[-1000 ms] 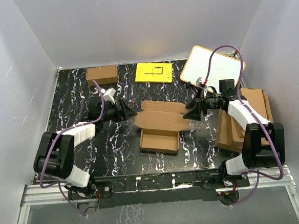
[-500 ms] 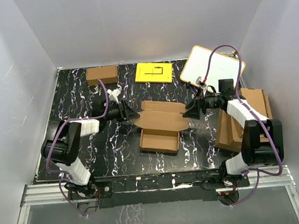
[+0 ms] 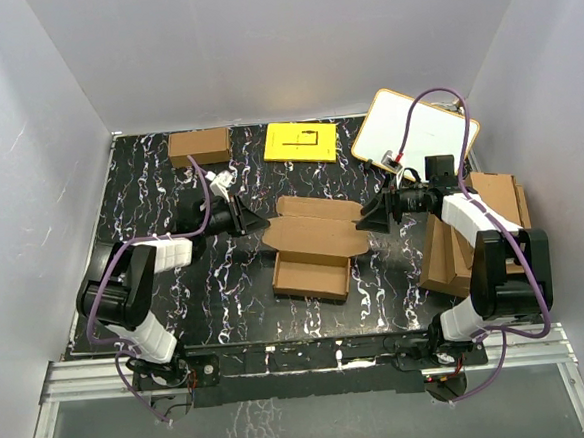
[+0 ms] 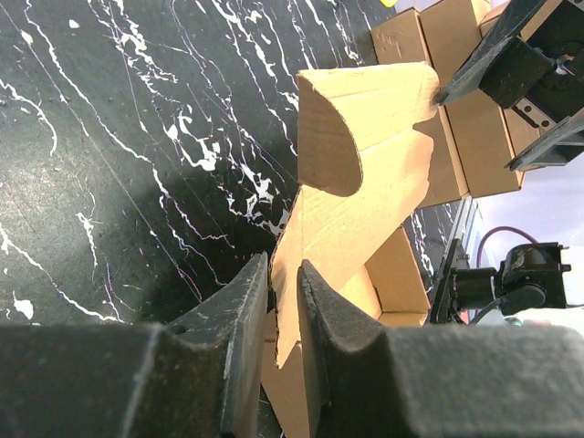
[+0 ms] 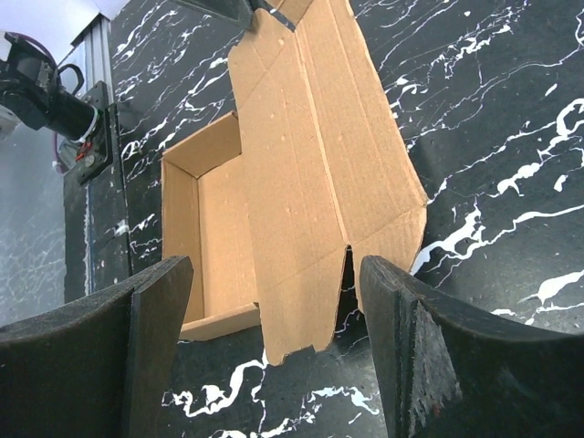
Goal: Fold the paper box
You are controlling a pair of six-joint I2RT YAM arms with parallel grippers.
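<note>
With the box (image 3: 312, 246) in the middle of the table (image 3: 150, 189), lid open, the left gripper (image 4: 283, 274) closing on its end flap and the right gripper (image 5: 274, 274) gaping by the other end, I'd worry a one-sided pull tears the thin flap or skews the box.

Black marbled table (image 3: 177, 287). Box (image 3: 314, 246) lies open between left gripper (image 3: 263, 224) and right gripper (image 3: 363, 221). Beyond left gripper: carton (image 3: 199, 145). Beyond the gap between the grippers: yellow sheet (image 3: 300, 141). Beyond right gripper: whiteboard (image 3: 406, 131). On the right gripper's outer side: cardboard pile (image 3: 492, 205).
</note>
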